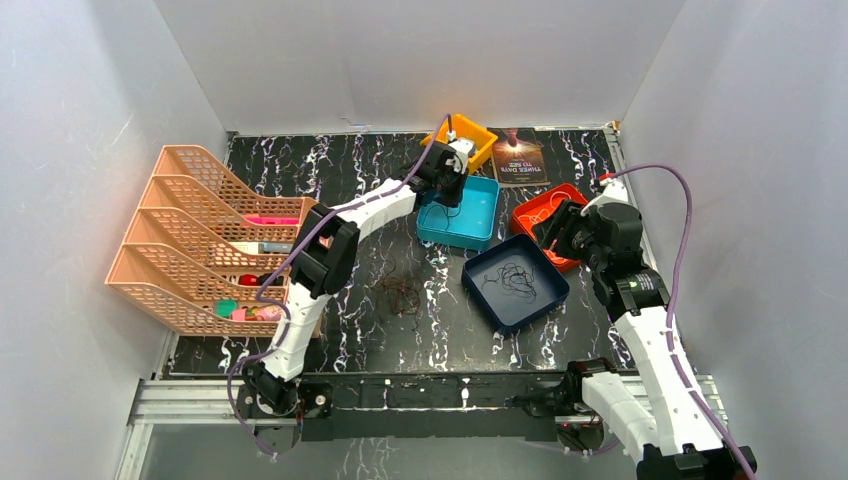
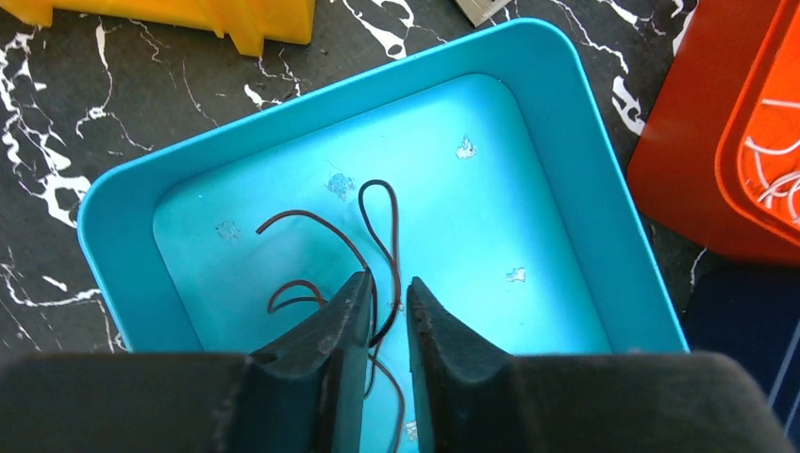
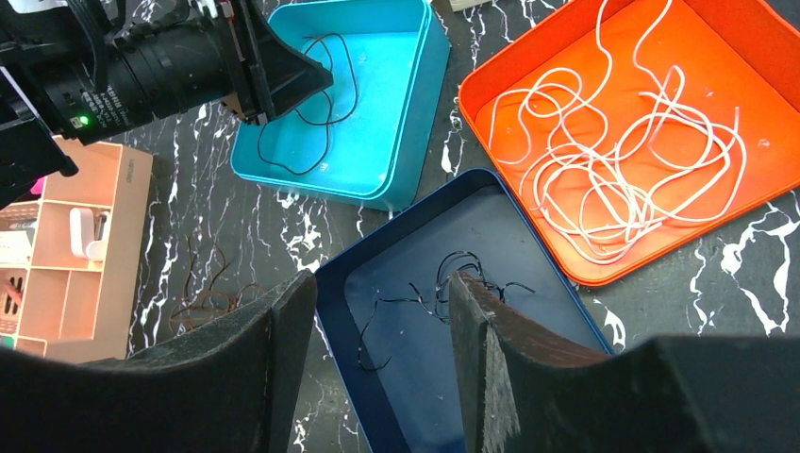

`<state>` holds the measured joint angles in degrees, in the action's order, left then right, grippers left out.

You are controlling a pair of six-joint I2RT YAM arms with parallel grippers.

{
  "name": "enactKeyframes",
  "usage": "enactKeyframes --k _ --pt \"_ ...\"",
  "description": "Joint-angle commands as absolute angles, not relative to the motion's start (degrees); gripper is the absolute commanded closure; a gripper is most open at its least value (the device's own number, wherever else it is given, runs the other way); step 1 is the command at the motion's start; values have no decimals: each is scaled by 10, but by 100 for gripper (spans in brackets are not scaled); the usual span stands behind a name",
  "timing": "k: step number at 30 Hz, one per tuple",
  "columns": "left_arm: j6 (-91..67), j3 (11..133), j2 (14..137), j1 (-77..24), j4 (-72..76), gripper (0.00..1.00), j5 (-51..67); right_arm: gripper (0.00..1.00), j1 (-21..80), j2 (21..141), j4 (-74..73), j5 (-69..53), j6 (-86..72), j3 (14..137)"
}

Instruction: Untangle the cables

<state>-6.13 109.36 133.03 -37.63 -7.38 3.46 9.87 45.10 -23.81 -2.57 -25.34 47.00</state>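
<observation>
Progress check, left to right. A loose clump of thin reddish-brown curly cords (image 1: 400,293) sits out on the black marbled tabletop (image 1: 350,325), not in any tray. It looks knotted up, so I'd call that the main job left.

Next over, the teal plastic tray (image 2: 528,217) has one dark brown cord (image 2: 395,236) lying in loose loops. My left gripper (image 2: 389,283) hangs right over that tray with its jaws parted just a crack. The brown cord runs through the gap and doesn't look pinched, so I read it as a drop-off.

Then comes the navy blue tray (image 3: 514,241) with a few thin black cords (image 3: 472,260) in a small tangle. They might need more teasing apart, hard to tell. My right gripper (image 3: 379,280) hovers above it, jaws wide, nothing in them.

Far right, the orange-red tray (image 3: 764,57) holds the white cords (image 3: 604,179), loopy and overlapping but on their own. Colours are mostly sorted, so I'd guess a bit over halfway.
</observation>
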Motion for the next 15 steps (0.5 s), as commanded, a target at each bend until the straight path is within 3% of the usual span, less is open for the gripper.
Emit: enactKeyframes --k 1,15 --pt "-67 1114 1307 -375 -84 74 47 38 98 449 -207 -38 -257 468" --pt "-46 1106 1225 -375 -96 29 -7 38 98 454 -197 -47 -259 465"
